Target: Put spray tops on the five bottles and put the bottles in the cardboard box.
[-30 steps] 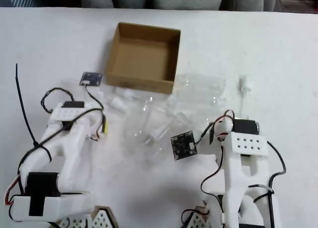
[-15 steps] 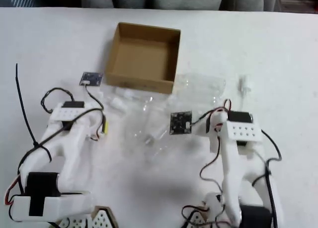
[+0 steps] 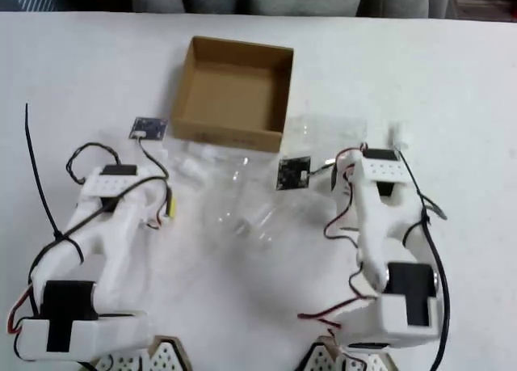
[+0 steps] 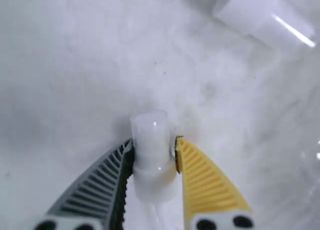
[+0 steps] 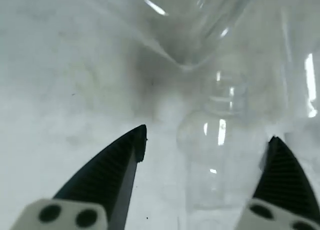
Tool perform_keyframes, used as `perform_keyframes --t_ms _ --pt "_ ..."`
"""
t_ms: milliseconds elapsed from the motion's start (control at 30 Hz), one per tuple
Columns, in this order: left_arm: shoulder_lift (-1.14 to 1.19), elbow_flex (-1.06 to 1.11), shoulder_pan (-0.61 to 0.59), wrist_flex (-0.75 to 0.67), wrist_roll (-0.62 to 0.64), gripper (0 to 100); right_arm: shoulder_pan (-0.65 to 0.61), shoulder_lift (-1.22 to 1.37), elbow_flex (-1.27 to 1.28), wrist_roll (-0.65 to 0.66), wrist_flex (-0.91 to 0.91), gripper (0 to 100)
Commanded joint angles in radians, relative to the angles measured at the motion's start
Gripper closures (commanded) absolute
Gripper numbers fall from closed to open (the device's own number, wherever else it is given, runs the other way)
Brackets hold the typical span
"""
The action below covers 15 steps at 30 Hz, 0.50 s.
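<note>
While hovering low just off the near left corner of the cardboard box [image 3: 234,92], pinching a white spray top [image 4: 150,127] in the left gripper [image 4: 153,141], closed snug round its collar; spreading the right gripper [image 5: 207,135] wide, holding nothing, straddling a clear bottle [image 5: 220,160] lying on the table [image 3: 452,80] off the box's near right corner; judging that bottle light, thin-walled and slick, likely rolling or buckling under a hard squeeze; favouring a gentle hold across the stiffer shoulder or neck; judging the spray top light and rigid, best taken by the collar; struggling to count the bottles in front of the box, clear against white; losing the top's lower part behind the left fingers; losing the bottle's base past the edge of the right wrist view.
</note>
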Motion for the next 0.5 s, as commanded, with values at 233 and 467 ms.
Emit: perform_keyframes --t_ms 233,467 --pt "-0.047 -0.002 0.007 -0.023 -0.107 98 0.007 0.117 -0.127 -0.011 -0.01 80.7" --pt "-0.047 -0.002 0.007 -0.023 -0.109 98 0.027 0.116 -0.206 -0.164 -0.004 96.6"
